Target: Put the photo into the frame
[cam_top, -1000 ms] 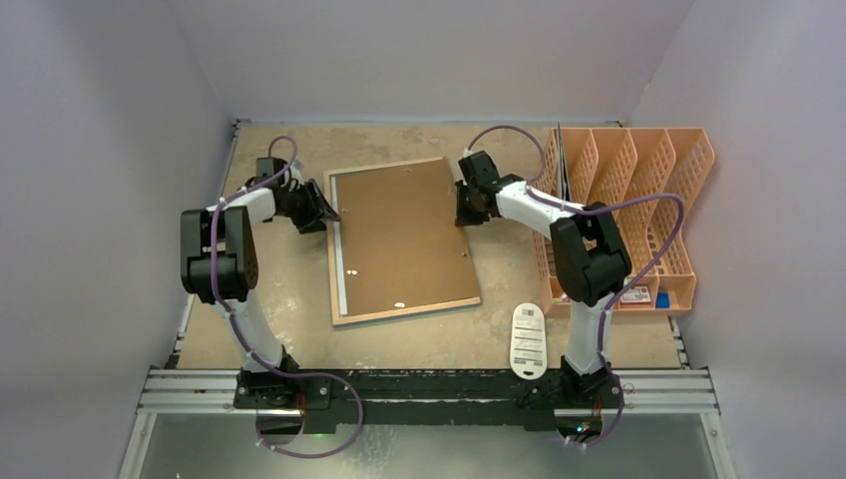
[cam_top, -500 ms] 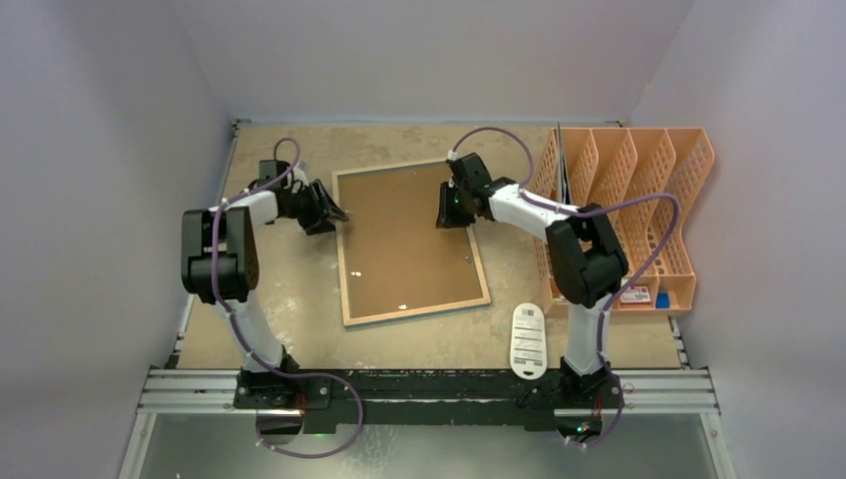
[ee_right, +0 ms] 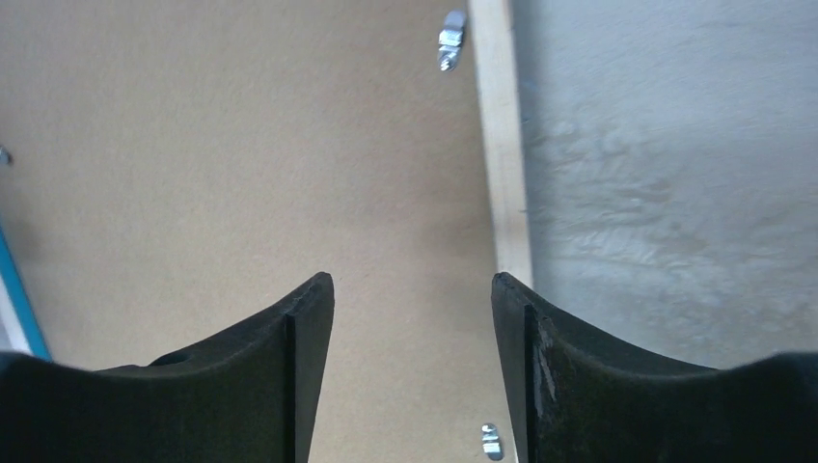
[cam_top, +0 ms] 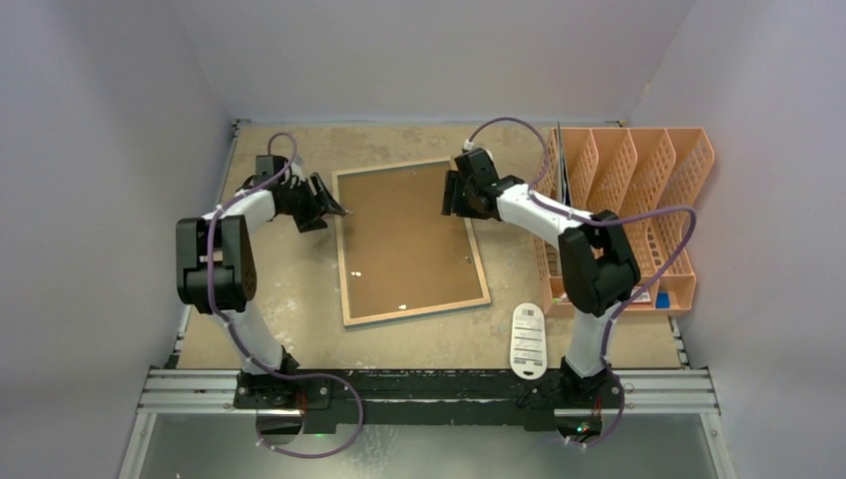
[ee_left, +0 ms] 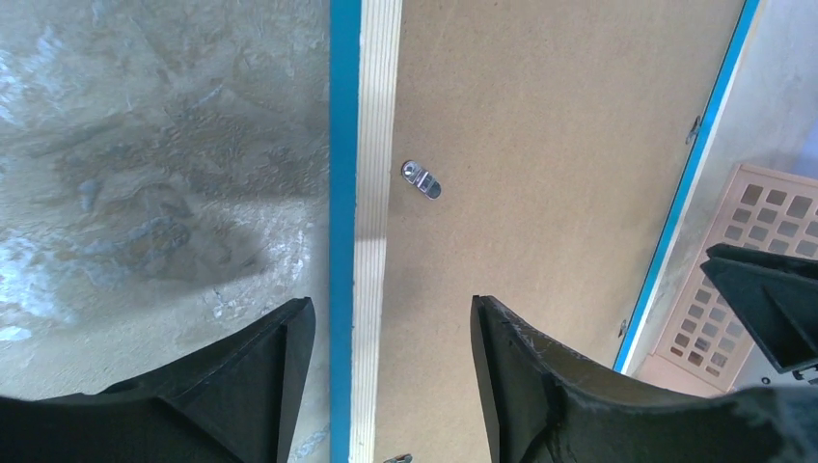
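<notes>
One large rectangular picture frame (cam_top: 340,249), light wood on its upturned back and bright blue along its outer edge, is lying face down in the middle of the table (cam_top: 299,339). It is sitting slightly askew, with its long sides running away from the arms. One plain brown backing board (cam_top: 409,239) is sitting inside the border and filling it. The photo is not showing in any view. Small silver turn clips (ee_left: 422,179) are sitting on the board just inside the border. The left wrist view is showing one plainly, and the right wrist view is showing two beside the right rail.

Two arms are reaching in, each trailing one purple cable. The left gripper (ee_left: 391,304) is hovering over the frame's left rail near the far corner, its two black fingers spread wide with the rail between them and nothing clamped. The right gripper (ee_right: 413,280) is hanging over the far right part of the frame, also spread wide above the board and the right rail, gripping nothing.

On the right, one orange plastic lattice file sorter (cam_top: 693,170) is showing four panels. One thin dark sheet (cam_top: 561,160) is standing upright in its leftmost slot. One white oblong card with dark print (cam_top: 528,339) is lying just beside the right arm's base.

The tabletop is looking tan, scuffed and mottled with pale patches. Pale lilac-grey walls are closing it in on the left, far and right sides. One silver metal rail (cam_top: 429,391) is running along the near edge, carrying both arm bases.
</notes>
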Motion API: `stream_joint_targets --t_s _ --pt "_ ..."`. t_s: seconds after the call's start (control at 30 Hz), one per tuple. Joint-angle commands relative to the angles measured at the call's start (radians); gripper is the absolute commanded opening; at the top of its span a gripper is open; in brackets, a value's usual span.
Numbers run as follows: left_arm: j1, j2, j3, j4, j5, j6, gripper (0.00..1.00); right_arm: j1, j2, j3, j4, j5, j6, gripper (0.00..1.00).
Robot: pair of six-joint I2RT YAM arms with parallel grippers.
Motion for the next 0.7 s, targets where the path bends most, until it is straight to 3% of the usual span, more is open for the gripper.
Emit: stream_joint_targets --t_s 0.0,0.1,0.37,0.67 --pt "-0.004 -0.065 -0.003 -0.005 -0.03 0.028 0.63 -0.002 -0.025 -0.006 -0.02 0.125 0.017 0.64" --pt "-0.006 -0.082 -0.038 -0.004 -0.004 0.025 0.59 0.004 -0.041 -0.023 0.03 0.052 -0.041 0.62" --pt "-0.029 -0.189 -0.185 -0.005 -0.006 0.011 0.5 0.08 -0.085 -0.129 0.349 -0.449 -0.028 0.57" --pt "-0.061 -0.242 -0.296 -0.023 -0.069 -0.01 0.39 0.26 0.089 -0.042 0.483 -0.546 0.098 0.39"
